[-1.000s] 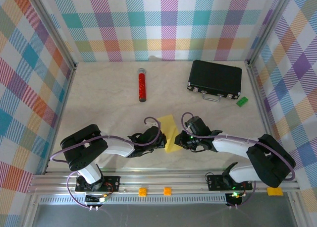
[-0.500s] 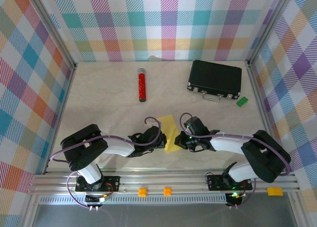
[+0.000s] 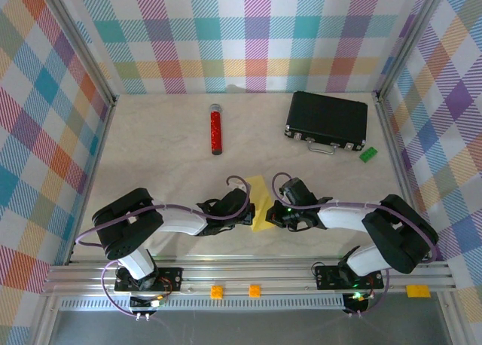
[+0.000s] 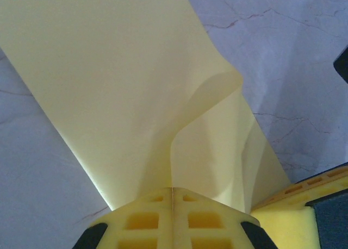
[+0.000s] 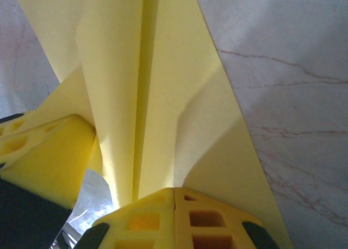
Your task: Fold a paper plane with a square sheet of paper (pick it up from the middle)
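- While the yellow sheet (image 3: 260,196) sits part-folded on the bench (image 3: 166,157), by the middle of its near edge, we see left gripper (image 4: 173,199) and right gripper (image 5: 174,199) each pinching it.
- We judge opposed pulls could tear it or skew the crease.

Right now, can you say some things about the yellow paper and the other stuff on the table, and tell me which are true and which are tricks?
1. The left pincer and the right pincer both pinch the yellow paper. True.
2. The green block sits near the black case. True.
3. The red cylinder lies on the black case. False: it lies on the table, apart from the case.
4. The yellow paper lies flat. False: it is bent and folded between the pincers.
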Controlling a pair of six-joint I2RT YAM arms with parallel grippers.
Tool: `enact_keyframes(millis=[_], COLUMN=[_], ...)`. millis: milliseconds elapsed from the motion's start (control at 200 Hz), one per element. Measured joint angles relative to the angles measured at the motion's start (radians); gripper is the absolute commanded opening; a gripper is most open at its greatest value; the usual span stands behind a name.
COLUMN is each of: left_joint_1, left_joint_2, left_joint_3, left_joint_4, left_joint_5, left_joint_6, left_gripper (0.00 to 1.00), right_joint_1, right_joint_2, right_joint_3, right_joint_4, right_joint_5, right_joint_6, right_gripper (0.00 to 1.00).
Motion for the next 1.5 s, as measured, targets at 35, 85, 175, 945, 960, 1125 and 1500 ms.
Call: enact_keyframes(millis=[35, 85, 175, 945, 960, 1125, 1500], left_joint_1=[0.000, 0.000, 0.000, 0.002, 0.002, 0.002, 0.012], left_joint_2=[0.003, 0.008, 0.017, 0.019, 0.019, 0.019, 0.024], left_joint_3=[0.003, 0.005, 0.006, 0.014, 0.014, 0.007, -0.001], left_joint_4=[-0.003, -0.005, -0.010, -0.011, -0.010, 0.002, 0.024], left_joint_5=[0.000, 0.000, 0.000, 0.025, 0.025, 0.023, 0.019], left_joint_6=[0.006, 0.013, 0.029, 0.095, 0.096, 0.097, 0.104], left_gripper=[0.03, 0.03, 0.03, 0.04, 0.04, 0.04, 0.04], right_joint_1=[0.000, 0.000, 0.000, 0.000, 0.000, 0.000, 0.000], right_joint_2=[0.000, 0.000, 0.000, 0.001, 0.001, 0.001, 0.001], right_joint_3=[0.000, 0.000, -0.002, -0.002, -0.002, -0.002, -0.003], right_joint_4=[0.000, 0.000, 0.002, 0.005, 0.005, 0.005, 0.006], right_joint_5=[0.000, 0.000, 0.000, -0.001, -0.001, -0.001, -0.001], right_joint_6=[0.000, 0.000, 0.000, 0.000, 0.000, 0.000, 0.000], right_gripper=[0.04, 0.04, 0.04, 0.04, 0.04, 0.04, 0.04])
